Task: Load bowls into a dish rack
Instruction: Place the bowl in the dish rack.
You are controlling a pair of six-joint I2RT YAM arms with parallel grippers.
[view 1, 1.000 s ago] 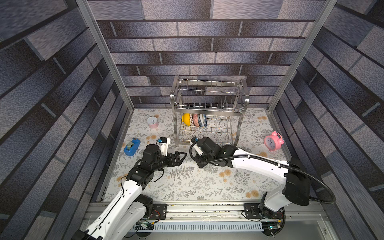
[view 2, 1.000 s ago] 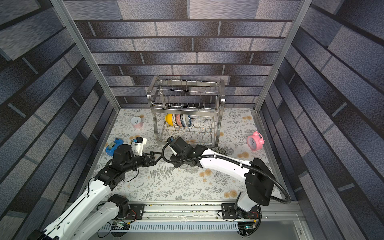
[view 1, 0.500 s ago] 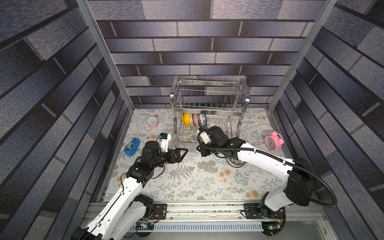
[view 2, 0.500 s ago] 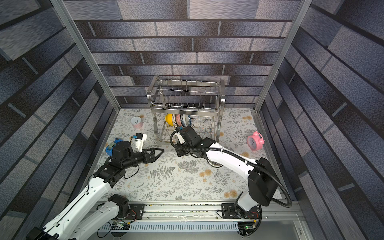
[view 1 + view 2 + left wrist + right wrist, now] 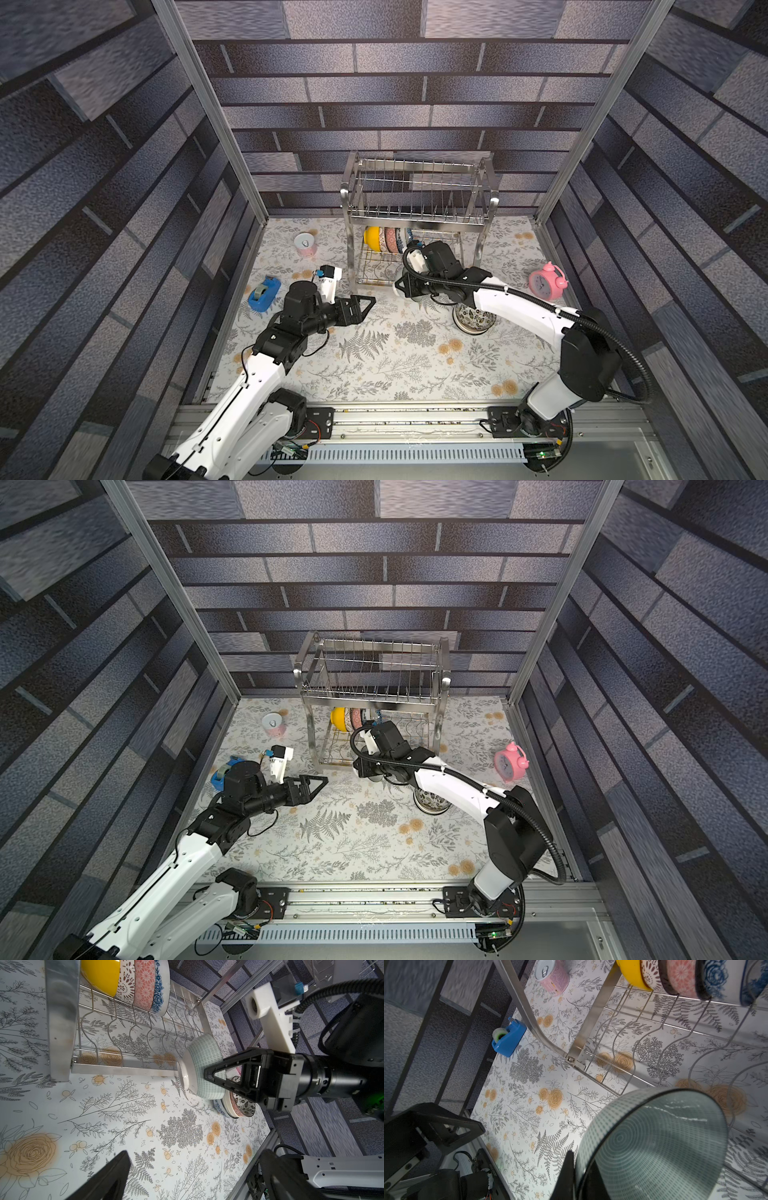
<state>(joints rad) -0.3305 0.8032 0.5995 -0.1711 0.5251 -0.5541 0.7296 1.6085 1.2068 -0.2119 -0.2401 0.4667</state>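
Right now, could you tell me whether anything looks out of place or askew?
Nothing looks spilled or broken; only a pink alarm clock, blue tape dispenser and can seem odd beside the dish rack.

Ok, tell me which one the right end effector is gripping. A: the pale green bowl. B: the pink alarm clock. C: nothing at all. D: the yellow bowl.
A: the right end effector is clamped on the rim of the pale green bowl, which it holds on edge just in front of the dish rack.
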